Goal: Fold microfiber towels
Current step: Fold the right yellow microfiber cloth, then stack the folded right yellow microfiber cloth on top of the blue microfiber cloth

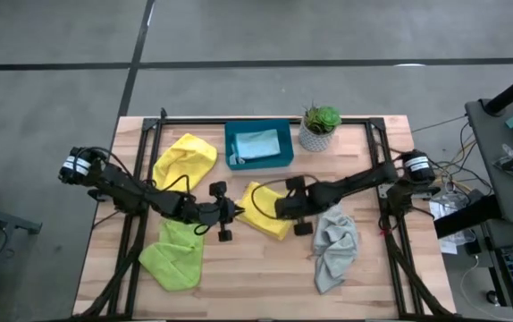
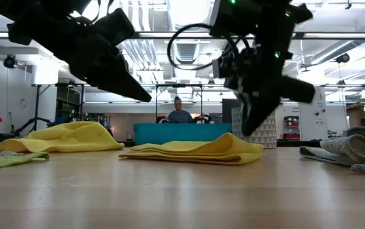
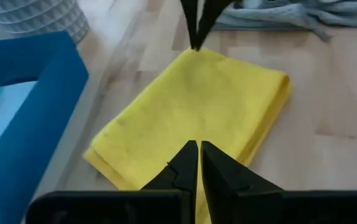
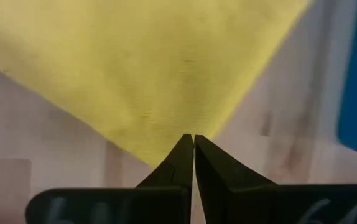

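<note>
My two shut grippers, left [image 1: 236,211] and right [image 1: 277,207], crowd the folded yellow towel [image 1: 265,210] from either side. Behind it the teal tray [image 1: 258,144] and plant pot [image 1: 317,131] wall off the back. Bare wood [image 1: 256,268] lies open between the green towel [image 1: 172,256] and grey towel [image 1: 335,246].

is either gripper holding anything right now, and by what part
The right gripper is shut at the folded yellow towel's corner, with nothing between its fingers. The left gripper is shut, holding nothing.
</note>
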Action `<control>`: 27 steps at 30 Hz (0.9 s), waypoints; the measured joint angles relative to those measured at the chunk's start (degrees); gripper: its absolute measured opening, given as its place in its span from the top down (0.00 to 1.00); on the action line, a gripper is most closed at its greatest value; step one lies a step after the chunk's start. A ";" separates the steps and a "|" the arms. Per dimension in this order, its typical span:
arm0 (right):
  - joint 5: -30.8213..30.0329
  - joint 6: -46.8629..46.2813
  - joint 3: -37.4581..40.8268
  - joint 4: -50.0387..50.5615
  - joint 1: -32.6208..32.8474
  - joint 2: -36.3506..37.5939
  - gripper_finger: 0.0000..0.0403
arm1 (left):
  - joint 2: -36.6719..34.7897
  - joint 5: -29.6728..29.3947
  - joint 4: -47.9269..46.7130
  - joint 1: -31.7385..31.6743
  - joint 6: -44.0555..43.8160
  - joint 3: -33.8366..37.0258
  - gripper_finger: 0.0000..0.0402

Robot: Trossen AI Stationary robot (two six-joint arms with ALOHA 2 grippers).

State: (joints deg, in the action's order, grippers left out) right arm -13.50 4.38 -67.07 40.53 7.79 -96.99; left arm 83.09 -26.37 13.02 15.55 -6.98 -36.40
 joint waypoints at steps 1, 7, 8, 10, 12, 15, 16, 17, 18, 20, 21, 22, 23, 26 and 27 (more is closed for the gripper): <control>0.22 0.37 -0.07 0.24 -0.61 0.87 0.98 | 0.00 -0.10 -0.02 -0.60 -0.05 0.00 0.98; 6.35 -12.88 0.26 -0.04 -4.81 4.78 0.98 | 0.00 1.08 -0.26 -6.07 -7.06 0.00 0.98; 8.04 -16.86 0.58 -0.48 -5.67 5.21 0.97 | -0.02 2.87 -0.55 -7.38 -8.29 0.00 0.98; 10.33 -22.91 1.44 -0.76 -6.80 5.91 0.95 | -0.04 8.65 -0.49 -10.18 -9.80 0.00 0.98; 11.97 -27.65 2.64 -0.83 -7.05 6.75 0.92 | 0.02 13.66 -0.28 -12.99 -11.76 0.00 0.98; 15.81 -36.10 5.37 -2.00 -7.71 7.50 0.84 | 0.40 19.51 -0.62 -16.46 -13.64 0.05 0.98; 16.45 -39.32 6.29 -2.56 -7.85 7.54 0.81 | 0.54 21.66 -0.92 -17.40 -13.74 0.13 0.97; 16.62 -42.63 7.11 -3.10 -7.96 7.54 0.78 | 0.61 23.59 -1.27 -18.33 -13.94 0.15 0.95; 16.59 -46.40 7.79 -3.69 -7.97 7.56 0.74 | 0.61 25.33 -1.54 -19.06 -14.39 0.15 0.93; 17.47 -52.99 8.65 -4.76 -7.83 7.67 0.67 | 0.61 28.39 -1.71 -20.57 -15.22 0.15 0.87; 18.12 -55.71 9.02 -5.23 -7.78 7.72 0.64 | 0.61 29.71 -2.11 -21.22 -15.30 0.15 0.84; 18.51 -58.31 9.25 -5.55 -7.71 7.74 0.61 | 0.61 30.63 -2.63 -21.84 -15.85 0.15 0.80; 18.40 -61.00 9.37 -5.85 -7.59 7.74 0.57 | 0.61 30.93 -2.87 -22.40 -16.93 0.15 0.76; 17.89 -67.01 9.53 -7.68 -7.08 7.74 0.48 | 0.77 31.04 -3.15 -23.77 -19.62 0.15 0.63; 17.92 -68.77 9.53 -8.56 -6.77 7.74 0.46 | 0.92 31.04 -3.17 -24.04 -20.16 0.15 0.59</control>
State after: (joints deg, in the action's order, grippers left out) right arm 4.43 -64.38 -57.54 31.97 1.03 -89.25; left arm 84.01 4.67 9.85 -8.50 -27.14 -36.25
